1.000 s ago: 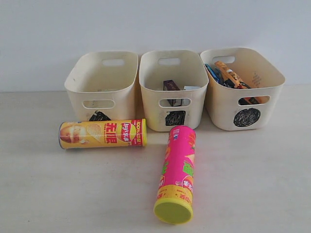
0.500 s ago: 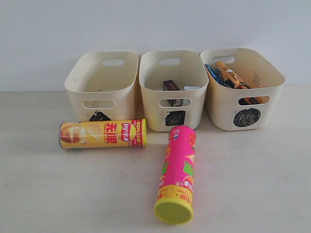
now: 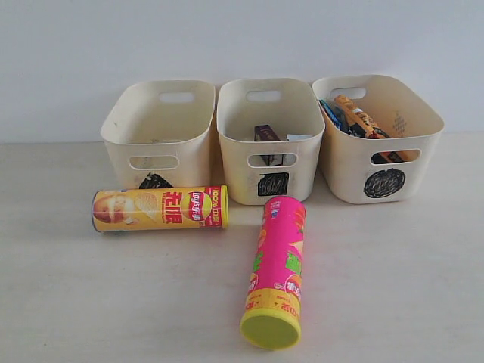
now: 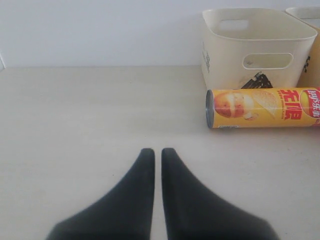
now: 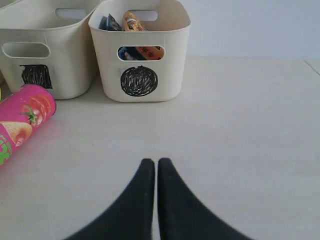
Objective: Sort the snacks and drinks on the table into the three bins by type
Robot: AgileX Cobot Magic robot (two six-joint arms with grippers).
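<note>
Exterior view: you have the left bin point(image 3: 121, 151), middle bin point(image 3: 234, 170) and right bin point(image 3: 340, 170) in a row across 12 o'clock on the table point(image 3: 393, 287). The yellow tube point(image 3: 159, 209) lies on its side at 8 o'clock, just before the left bin. The pink tube point(image 3: 277, 257) lies at 5 o'clock, lid toward the camera. A purple carton point(image 3: 266, 134) stands in the middle bin. An orange bag point(image 3: 357, 115) and a blue bag point(image 3: 330, 113) sit in the right bin.

Left wrist view: your left gripper point(image 4: 157, 152) is closed and empty.

Right wrist view: your right gripper point(image 5: 152, 162) is closed and empty.

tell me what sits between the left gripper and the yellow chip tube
Nothing: the left wrist view shows only bare table between the left gripper and the yellow chip tube.
</note>
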